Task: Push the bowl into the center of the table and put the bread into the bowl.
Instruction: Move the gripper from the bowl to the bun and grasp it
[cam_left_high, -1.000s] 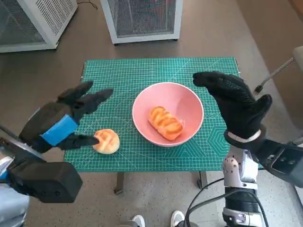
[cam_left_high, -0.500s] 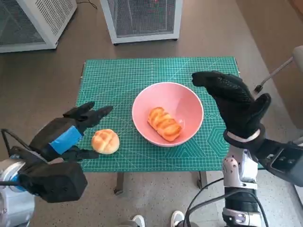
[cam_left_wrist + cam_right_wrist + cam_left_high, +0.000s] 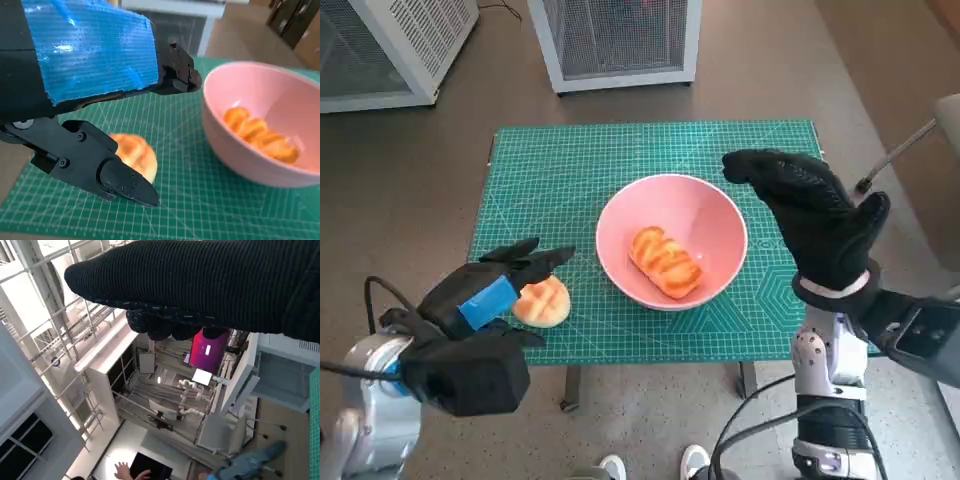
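A pink bowl [image 3: 705,215] sits right of the middle of the green mat [image 3: 570,170], with a long golden bread [image 3: 667,260] lying inside it. A round scored bun [image 3: 548,301] lies near the mat's front left. My left hand [image 3: 495,290] hovers at the bun's left side, fingers spread and holding nothing; the left wrist view shows the bun [image 3: 132,152] between the thumb and the upper fingers, the bowl [image 3: 235,155] beyond. My right hand [image 3: 815,215] stands raised beside the bowl's right rim, open and empty.
Two white mesh-fronted cabinets [image 3: 615,40] stand on the floor beyond the table. A metal rod [image 3: 895,155] slants in at the right edge. Shoe tips [image 3: 655,465] show below the table's front edge. The right wrist view shows a person's hand [image 3: 122,471] and a ceiling.
My left hand has dropped toward the table's front left and closed in over the bun, fingers still spread. The right hand, bowl and breads have stayed put.
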Action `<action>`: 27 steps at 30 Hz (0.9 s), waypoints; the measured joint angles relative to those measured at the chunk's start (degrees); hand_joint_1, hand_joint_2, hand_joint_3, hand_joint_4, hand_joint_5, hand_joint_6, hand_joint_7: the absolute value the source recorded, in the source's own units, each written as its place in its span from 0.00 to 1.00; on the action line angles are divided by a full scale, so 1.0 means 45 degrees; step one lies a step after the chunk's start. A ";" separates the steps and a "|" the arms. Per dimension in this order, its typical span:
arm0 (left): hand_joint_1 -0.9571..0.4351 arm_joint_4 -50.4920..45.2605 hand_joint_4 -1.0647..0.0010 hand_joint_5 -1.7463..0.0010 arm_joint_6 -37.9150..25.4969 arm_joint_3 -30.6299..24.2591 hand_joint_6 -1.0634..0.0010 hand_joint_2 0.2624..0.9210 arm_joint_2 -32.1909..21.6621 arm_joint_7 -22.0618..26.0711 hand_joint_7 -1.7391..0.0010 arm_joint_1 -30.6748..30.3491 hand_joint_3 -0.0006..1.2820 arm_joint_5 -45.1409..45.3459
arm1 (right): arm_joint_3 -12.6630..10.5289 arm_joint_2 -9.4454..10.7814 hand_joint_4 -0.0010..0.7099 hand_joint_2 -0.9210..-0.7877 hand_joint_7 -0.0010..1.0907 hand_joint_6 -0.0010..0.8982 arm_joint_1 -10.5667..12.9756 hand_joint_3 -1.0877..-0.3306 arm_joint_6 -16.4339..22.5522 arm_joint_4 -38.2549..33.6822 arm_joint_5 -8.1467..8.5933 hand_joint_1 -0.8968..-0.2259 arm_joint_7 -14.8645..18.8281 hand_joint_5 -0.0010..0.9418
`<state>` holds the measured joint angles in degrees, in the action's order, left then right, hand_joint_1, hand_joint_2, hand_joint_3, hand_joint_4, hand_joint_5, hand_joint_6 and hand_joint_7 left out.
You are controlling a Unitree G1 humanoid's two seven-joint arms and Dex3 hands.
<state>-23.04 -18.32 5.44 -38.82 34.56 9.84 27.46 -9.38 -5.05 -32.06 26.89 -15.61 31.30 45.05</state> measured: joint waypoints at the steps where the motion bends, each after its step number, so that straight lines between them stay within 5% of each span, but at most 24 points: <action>1: 0.53 0.0179 0.76 0.99 0.0001 0.0121 0.66 0.76 0.0057 -0.0073 0.98 0.0077 0.00 0.0080 | -0.0002 -0.0019 0.54 0.00 0.62 0.04 -0.0002 0.74 -0.0029 0.0038 -0.0002 0.51 -0.0001 0.00; 7: 0.59 0.1114 0.71 0.98 0.0085 0.0626 0.62 0.78 0.0305 -0.0536 0.98 0.0391 0.01 0.0483 | -0.0050 -0.0091 0.54 0.00 0.62 0.04 0.0007 0.75 -0.0145 0.0151 -0.0001 0.50 -0.0009 0.00; 12: 0.69 0.2326 0.60 0.96 0.0135 0.1207 0.49 0.82 0.0632 -0.1250 0.95 0.0767 0.01 0.1225 | -0.0095 -0.0143 0.55 0.00 0.62 0.03 0.0007 0.76 -0.0144 0.0192 -0.0002 0.50 -0.0007 0.01; 17: 0.76 0.3188 0.34 0.95 0.0161 0.1671 0.33 0.89 0.0708 -0.1562 0.83 0.0922 0.02 0.1814 | -0.0143 -0.0159 0.55 0.00 0.61 0.03 0.0010 0.76 -0.0039 0.0190 -0.0012 0.51 -0.0008 0.01; 20: 0.71 0.3520 0.34 0.55 0.0259 0.1815 0.42 0.96 0.0694 -0.1738 0.47 0.0984 0.05 0.2118 | -0.0161 -0.0163 0.55 0.00 0.61 0.03 0.0010 0.76 0.0056 0.0185 -0.0015 0.52 -0.0007 0.01; 23: 0.70 0.3745 0.31 0.41 0.0568 0.1848 0.43 0.98 0.0612 -0.2040 0.38 0.1014 0.05 0.2390 | -0.0173 -0.0164 0.55 0.00 0.60 0.03 0.0009 0.77 0.0132 0.0146 -0.0013 0.51 -0.0005 0.01; 27: 0.69 0.3940 0.30 0.37 0.1074 0.1821 0.40 0.98 0.0443 -0.2408 0.35 0.1030 0.05 0.2460 | -0.0174 -0.0163 0.55 0.00 0.59 0.03 0.0009 0.77 0.0267 0.0075 -0.0023 0.51 -0.0005 0.01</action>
<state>-5.31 -13.48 13.64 -36.83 23.72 14.47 38.53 -10.16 -5.79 -32.01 28.09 -15.27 31.19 45.03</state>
